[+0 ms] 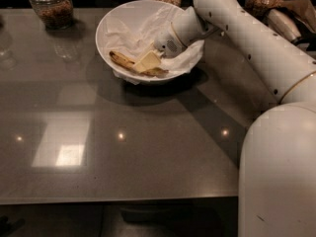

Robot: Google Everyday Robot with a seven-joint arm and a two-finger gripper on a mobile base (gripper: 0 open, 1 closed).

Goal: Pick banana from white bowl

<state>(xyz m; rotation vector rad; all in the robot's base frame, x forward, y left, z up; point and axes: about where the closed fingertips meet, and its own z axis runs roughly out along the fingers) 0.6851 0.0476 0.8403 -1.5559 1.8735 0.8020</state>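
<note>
Grey worktop point(123, 157) fills most of the scene. White robot arm point(256, 48) comes from near right and reaches into the white bowl point(106, 26) at far middle, lined w/ crumpled paper point(133, 26). Glass jar point(50, 6) stands far left. End effector point(147, 62) is low inside the bowl, over the banana's point(121, 59) middle; clenched or released, cannot tell. Banana lies on the paper, near side of bowl.

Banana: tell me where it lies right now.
In the camera view, the banana lies in the white bowl at the table's far side, on its crumpled paper toward the near rim, with the gripper over its middle.
</note>
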